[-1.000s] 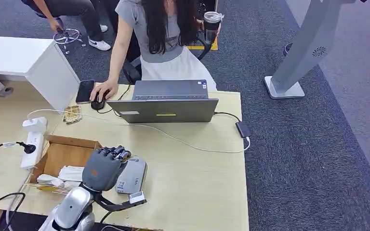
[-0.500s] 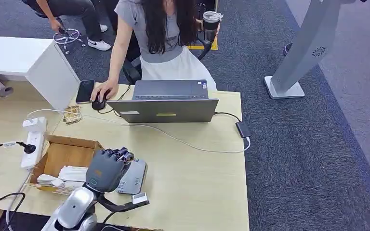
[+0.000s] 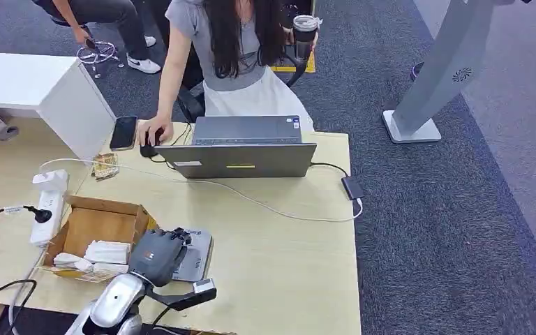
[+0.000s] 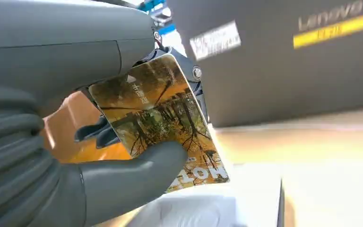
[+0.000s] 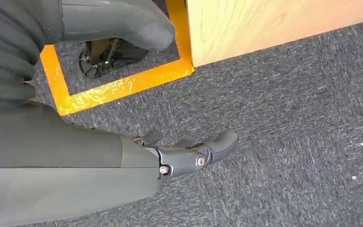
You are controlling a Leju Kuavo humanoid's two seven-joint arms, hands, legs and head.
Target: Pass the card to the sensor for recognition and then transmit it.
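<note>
Where the head view looks down on one wooden table (image 3: 279, 258), the left hand (image 3: 157, 252) hangs over one grey sensor (image 3: 197, 252), beside one cardboard box (image 3: 94, 222). One laptop (image 3: 244, 159), one phone (image 3: 123, 132) and one power strip (image 3: 47, 206) lie there too; a person (image 3: 230, 42) sits behind.

In the left wrist view, thumb and fingers (image 4: 94, 135) pinch one card (image 4: 158, 118), just above the sensor (image 4: 217, 203).

In the right wrist view, the right hand (image 5: 146, 142) hangs over carpet (image 5: 288, 142), fingers loosely apart, holding nothing.

The right hand (image 5: 170, 94) hangs empty, fingers apart, over grey carpet (image 5: 288, 142) beside yellow floor tape (image 5: 123, 85).
</note>
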